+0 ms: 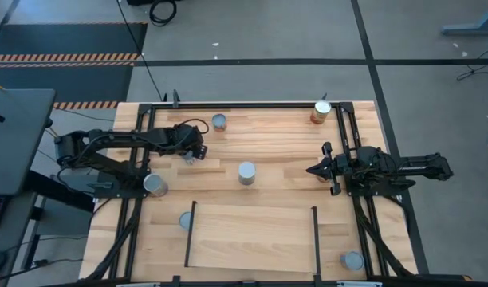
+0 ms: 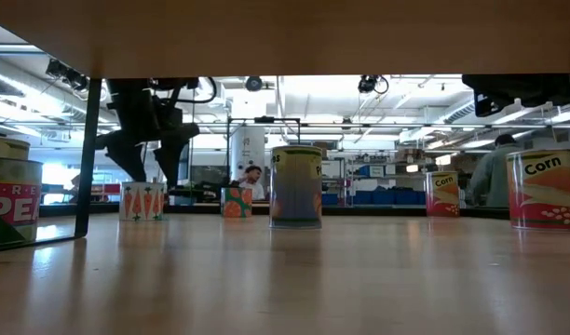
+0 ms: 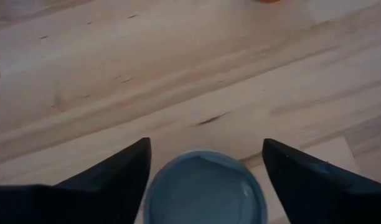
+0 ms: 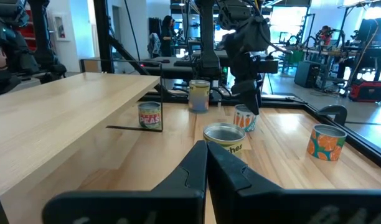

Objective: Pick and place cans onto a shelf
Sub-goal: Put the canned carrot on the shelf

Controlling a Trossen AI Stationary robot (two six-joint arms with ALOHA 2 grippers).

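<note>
My left gripper (image 1: pixel 190 155) hangs open over the far left of the table, pointing steeply down. Its fingers (image 3: pixel 125 171) stand on either side of a can's grey round top (image 3: pixel 203 190). This can with a carrot label (image 2: pixel 142 200) stands upright on the tabletop, and no touch shows. Other cans stand at the far edge (image 1: pixel 219 121), at the far right with an orange-brown side (image 1: pixel 321 112), and mid-table (image 1: pixel 246 172). The shelf (image 1: pixel 252 237), a pale panel between two black bars, lies at the near edge. My right gripper (image 1: pixel 312 170) waits shut and level at the right.
More cans stand left of the shelf (image 1: pixel 155 185) (image 1: pixel 185 220) and at the near right corner (image 1: pixel 352 261). Black frame rails (image 1: pixel 140 199) run along both sides of the table. A person (image 2: pixel 254 181) sits in the room beyond.
</note>
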